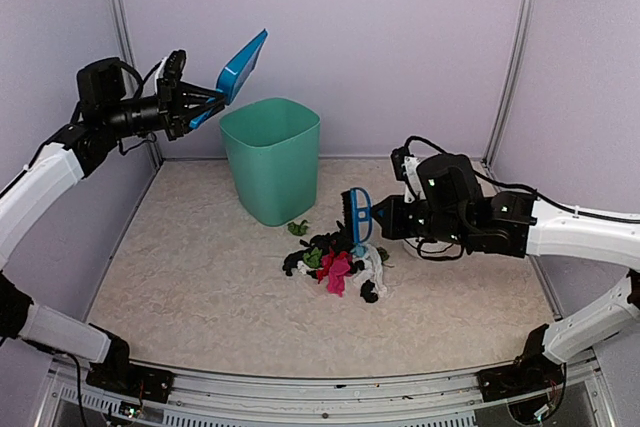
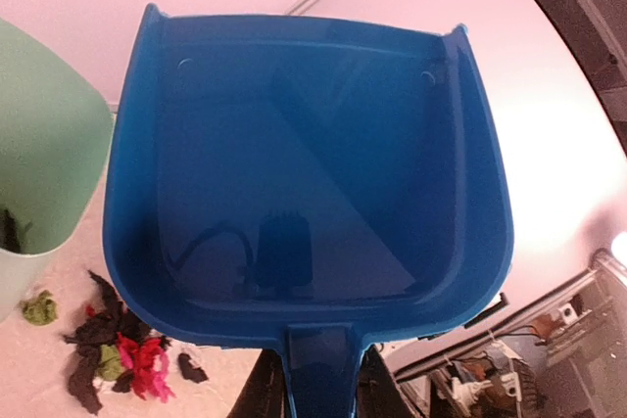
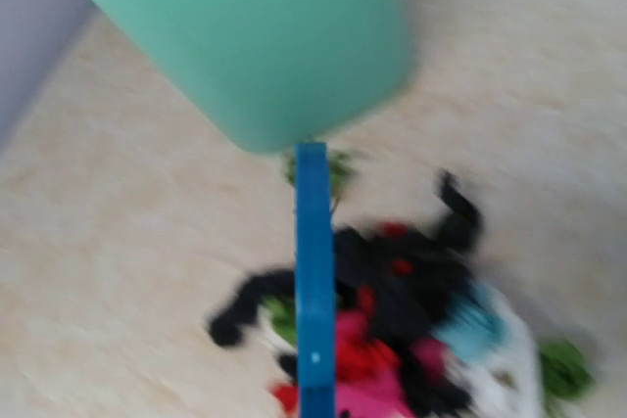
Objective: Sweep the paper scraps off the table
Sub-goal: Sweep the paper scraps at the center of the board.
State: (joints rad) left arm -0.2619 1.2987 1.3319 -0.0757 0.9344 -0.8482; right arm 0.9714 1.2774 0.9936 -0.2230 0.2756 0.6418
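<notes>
You face pale lilac panel walls [image 1: 400, 37] closing the cell at back and both sides, joined by silver corner posts [image 1: 514, 47], evenly lit, with one bright glare patch [image 2: 558, 144] in the left wrist view.

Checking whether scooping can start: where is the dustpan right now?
In the top view the dustpan is in the air at the far left, held by the left end effector, above and left of the green bin, away from the paper scraps.

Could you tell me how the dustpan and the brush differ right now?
The dustpan is held high by the left gripper, near the bin; the brush is low in the right gripper, at the paper scraps. The dustpan is broad and empty; the brush is narrow. Both are blue.
</notes>
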